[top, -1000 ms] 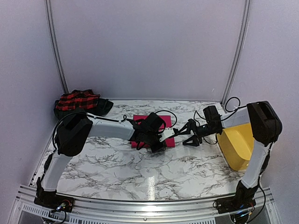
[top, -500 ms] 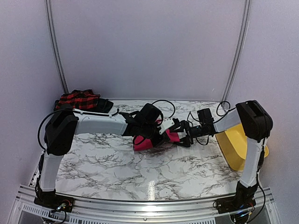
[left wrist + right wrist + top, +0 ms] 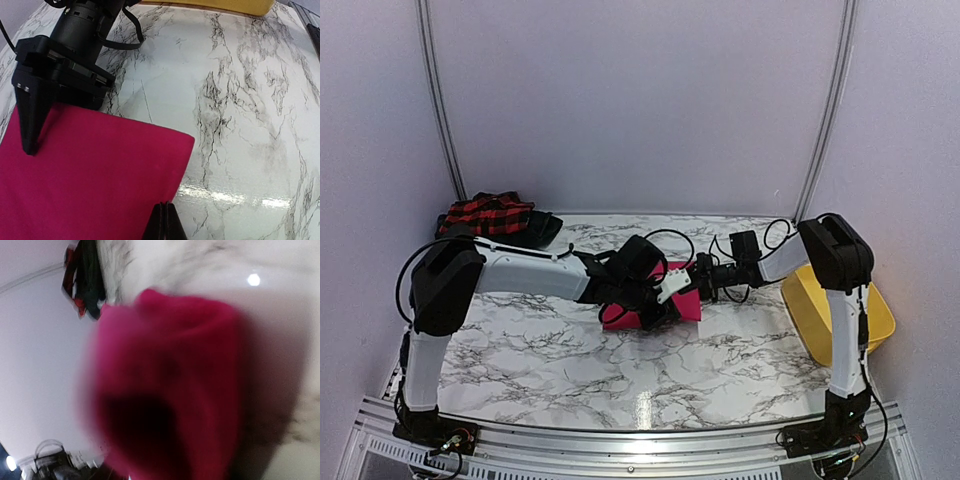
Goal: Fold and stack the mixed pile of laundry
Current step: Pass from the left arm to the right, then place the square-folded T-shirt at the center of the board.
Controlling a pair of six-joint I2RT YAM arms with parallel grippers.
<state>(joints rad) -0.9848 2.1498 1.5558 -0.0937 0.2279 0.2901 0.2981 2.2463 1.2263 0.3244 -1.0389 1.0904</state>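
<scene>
1. Item in hand: plain magenta-pink soft garment [image 3: 100, 175], partly lifted near the middle of the white marble-patterned bench [image 3: 720, 370]. It has one clean squared corner and no wrinkles on the part that shows.
2. Left end effector [image 3: 165, 222]: fingers pressed together, with the tip at the garment's edge. Whether any cloth is caught between them cannot be told.
3. Right end effector [image 3: 698, 280]: at the garment's right-hand edge.
   - The left wrist view shows one dark finger resting on top of the cloth, with its partner hidden.
   - The right wrist view is filled with blurred magenta.
   - Whether it is spread or pinching cannot be told.
4. Remaining laundry: red-and-black checked soft garment [image 3: 485, 213] heaped with a dark soft garment [image 3: 542, 228] at the back left corner of the bench, well apart from the magenta piece.
5. Yellow plastic tub [image 3: 805, 300]: at the right edge of the bench, behind the right arm. It is not part of the pile.
6. Step judged in hand: folding the magenta garment. The other two are not yet dealt with.
7. Handling notes, as judgement:
   - Get a sure pinch on a single edge layer at each side before lifting.
   - Carry both edges across together and level, so the fold line stays straight.
   - Lay corner on corner.
   - Let go only once the cloth lies flat.
   - Keep the two end effectors from colliding, as they work very near each other.
</scene>
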